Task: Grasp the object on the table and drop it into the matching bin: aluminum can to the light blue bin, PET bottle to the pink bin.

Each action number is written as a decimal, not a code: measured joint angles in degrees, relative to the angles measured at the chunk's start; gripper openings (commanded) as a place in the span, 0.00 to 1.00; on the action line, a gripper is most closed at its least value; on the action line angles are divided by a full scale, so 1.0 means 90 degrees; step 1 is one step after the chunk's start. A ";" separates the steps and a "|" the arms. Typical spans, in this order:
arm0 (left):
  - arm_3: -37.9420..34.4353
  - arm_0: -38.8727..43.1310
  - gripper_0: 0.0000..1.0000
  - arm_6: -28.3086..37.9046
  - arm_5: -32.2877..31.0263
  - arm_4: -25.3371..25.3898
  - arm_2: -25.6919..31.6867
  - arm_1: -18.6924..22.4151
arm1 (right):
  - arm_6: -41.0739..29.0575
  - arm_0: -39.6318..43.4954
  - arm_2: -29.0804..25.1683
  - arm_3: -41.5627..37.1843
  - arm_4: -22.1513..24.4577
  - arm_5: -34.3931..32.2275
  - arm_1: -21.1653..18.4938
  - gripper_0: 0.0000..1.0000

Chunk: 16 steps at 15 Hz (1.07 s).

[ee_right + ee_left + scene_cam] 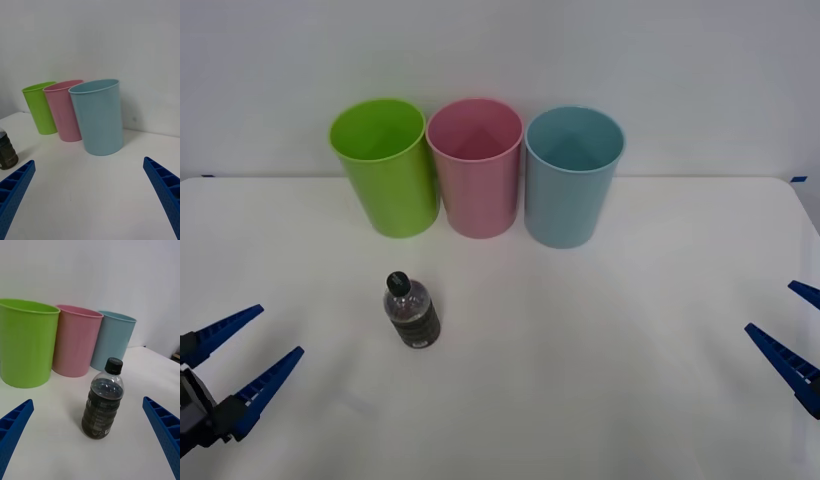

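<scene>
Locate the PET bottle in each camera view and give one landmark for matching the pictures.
Front view: the PET bottle stands upright on the white table, in front of the lime green bin, toward the robot's left.
Left wrist view: the bottle stands centered, nearest the camera.
Right wrist view: its lower body shows at the picture's edge.
Shared landmark: the pink bin, middle of the row of three.
</scene>
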 measured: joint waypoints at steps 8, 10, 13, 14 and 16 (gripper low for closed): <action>0.0003 0.0024 1.00 -0.0458 0.0567 -0.0635 -0.0596 -0.0076 | 0.0000 0.0000 0.0000 0.0000 0.0000 0.0000 0.0000 1.00; 0.0009 0.0054 1.00 -0.0819 0.1062 -0.0636 -0.0923 -0.0090 | 0.0000 0.0000 0.0000 0.0000 0.0000 0.0000 0.0000 1.00; 0.0019 0.0054 1.00 -0.1050 0.1713 -0.0645 -0.1387 -0.0148 | 0.0000 0.0000 0.0000 0.0000 0.0000 0.0000 0.0000 1.00; 0.0020 0.0051 1.00 -0.1101 0.1878 -0.0650 -0.1546 -0.0173 | 0.0000 0.0000 0.0000 0.0000 0.0000 0.0000 0.0000 1.00; 0.0026 0.0032 1.00 -0.1217 0.2133 -0.0656 -0.1809 -0.0246 | 0.0000 0.0000 0.0000 0.0000 0.0000 0.0000 0.0000 1.00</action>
